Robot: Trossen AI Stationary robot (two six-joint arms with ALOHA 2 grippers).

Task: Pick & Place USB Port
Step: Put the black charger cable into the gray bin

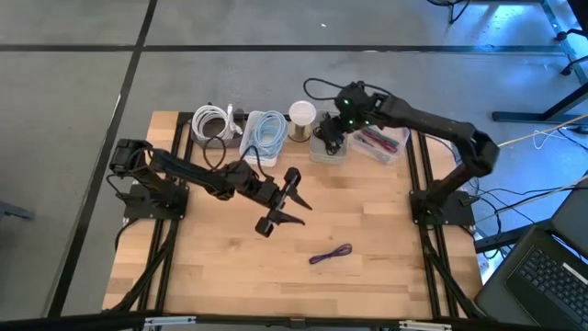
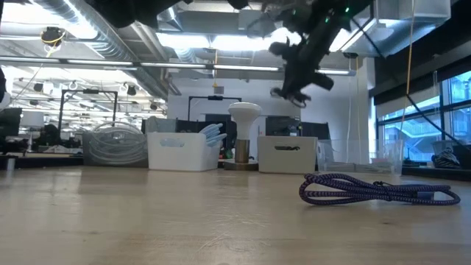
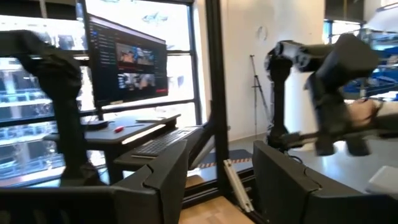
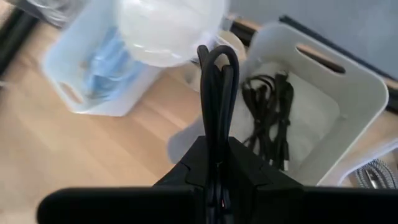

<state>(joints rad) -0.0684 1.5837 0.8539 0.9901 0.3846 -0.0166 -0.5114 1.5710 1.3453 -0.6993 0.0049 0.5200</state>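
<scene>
Lying nearest on the tabletop (image 1: 220,267), a purple cable (image 1: 331,255) sits apart; the left hand (image 1: 287,207) hangs released mid-table; beyond, the right hand (image 4: 214,158) grasps a black cable (image 4: 214,93) above the white bin (image 4: 348,93), its end hidden

Black USB cable (image 4: 216,93) looped, pinched upright above white bin (image 4: 348,118)

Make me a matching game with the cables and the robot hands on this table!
Things:
1. purple cable
2. black cable
3. blue cable
4. left gripper

Places or states:
A. coiled in a white bin
B. lying loose on the bare wood
C. open above the middle of the table
D. pinched in the right gripper

Pairs: 1-B, 2-D, 3-A, 4-C
</scene>
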